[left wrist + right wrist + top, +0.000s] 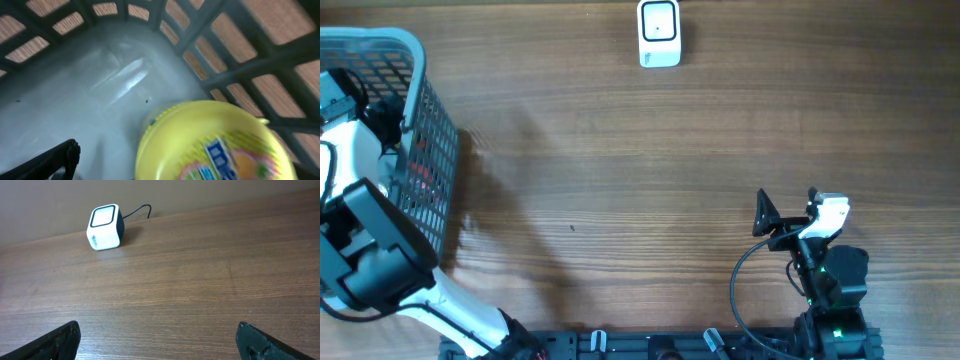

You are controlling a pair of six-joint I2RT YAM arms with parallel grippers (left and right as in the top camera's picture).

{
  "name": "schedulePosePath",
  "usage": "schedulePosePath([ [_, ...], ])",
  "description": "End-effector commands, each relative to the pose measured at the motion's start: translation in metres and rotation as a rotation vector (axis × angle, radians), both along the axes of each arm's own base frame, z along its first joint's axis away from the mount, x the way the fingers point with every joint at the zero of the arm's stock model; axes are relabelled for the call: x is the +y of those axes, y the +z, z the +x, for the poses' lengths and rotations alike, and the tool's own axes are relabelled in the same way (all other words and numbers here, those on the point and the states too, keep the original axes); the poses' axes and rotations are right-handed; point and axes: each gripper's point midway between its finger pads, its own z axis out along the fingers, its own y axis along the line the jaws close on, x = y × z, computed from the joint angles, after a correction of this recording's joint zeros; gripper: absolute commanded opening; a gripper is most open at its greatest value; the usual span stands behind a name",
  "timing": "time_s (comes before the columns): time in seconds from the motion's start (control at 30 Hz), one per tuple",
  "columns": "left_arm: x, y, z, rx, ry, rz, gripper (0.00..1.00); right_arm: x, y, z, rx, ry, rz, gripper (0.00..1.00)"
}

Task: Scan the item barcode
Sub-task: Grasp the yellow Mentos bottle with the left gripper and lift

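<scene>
1. Currently the yellow round item [215, 145] lies on the basket floor, close to the mesh wall. The basket [432, 150] sits at the counter's [620, 180] left edge.
2. L pincer [355, 105] is down inside the basket, open wide w/ nothing in it. Its one visible finger [60, 157] stands well off to the side, not touching the item; the other finger is hidden.
3. R pincer [160, 342] hovers by the near right corner, spread fully, empty, facing the scanner [104, 227] at the middle of the far edge.
4. Step in hand, as I read it: get a grip on the item w/ the L pincer. Can't rule out a drop-off instead.
5. To do it well:
   - centre the jaws over the round body, not the rim
   - approach from the open side, since the mesh crowds one finger
   - close slowly; a smooth curved shell prob. slips
   - lift straight up, clear of the basket rim, before swinging toward the scanner
6. No barcode is visible, only a blurred blue label on top, so expect to rotate the item at the scanner window.
</scene>
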Motion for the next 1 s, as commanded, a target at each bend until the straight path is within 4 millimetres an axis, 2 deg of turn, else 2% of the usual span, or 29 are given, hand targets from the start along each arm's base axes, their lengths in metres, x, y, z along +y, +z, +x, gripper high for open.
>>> schedulePosePath([
  [0.0,0.002,-0.008,0.007,-0.006,-0.008,0.009,1.0,-0.001,-0.001,0.0,0.006,-0.005,0.013,1.0],
  [0.1,0.004,-0.003,0.017,-0.051,-0.019,0.017,0.98,-0.001,-0.001,0.0,0.006,-0.005,0.013,1.0],
  [0.13,0.003,-0.001,0.02,-0.068,-0.026,0.014,0.89,-0.001,-0.001,0.0,0.006,-0.005,0.013,1.0],
  [0.2,0.0,0.0,0.025,-0.09,-0.041,0.0,0.54,-0.001,-0.001,0.0,0.006,-0.005,0.013,1.0],
  [0.23,-0.001,0.001,0.026,-0.096,-0.047,-0.006,0.5,-0.001,-0.001,0.0,0.006,-0.005,0.013,1.0],
  [0.33,-0.001,-0.001,0.025,-0.091,-0.047,-0.009,0.49,-0.001,-0.001,0.0,0.006,-0.005,0.013,1.0],
  [0.47,-0.004,-0.005,0.02,-0.067,-0.046,-0.024,0.39,-0.001,-0.001,0.0,0.005,-0.005,0.013,1.0],
  [0.6,-0.006,0.0,0.016,-0.059,-0.045,-0.028,0.41,-0.001,-0.001,0.0,0.006,-0.005,0.013,1.0],
  [0.67,-0.006,0.012,0.016,-0.077,-0.043,-0.017,0.41,-0.001,-0.001,0.0,0.006,-0.005,0.013,1.0],
  [0.8,-0.006,0.064,0.015,-0.165,-0.046,0.039,0.4,-0.001,-0.001,0.0,0.006,-0.005,0.013,1.0],
  [0.9,-0.009,0.11,0.01,-0.241,-0.048,0.088,0.39,-0.001,-0.001,0.0,0.005,-0.005,0.013,1.0],
  [0.93,-0.011,0.136,0.005,-0.286,-0.049,0.118,0.39,-0.001,-0.001,0.0,0.005,-0.005,0.013,1.0],
  [0.97,-0.013,0.153,0.002,-0.316,-0.048,0.139,0.39,-0.001,-0.001,0.0,0.005,-0.005,0.013,1.0],
])
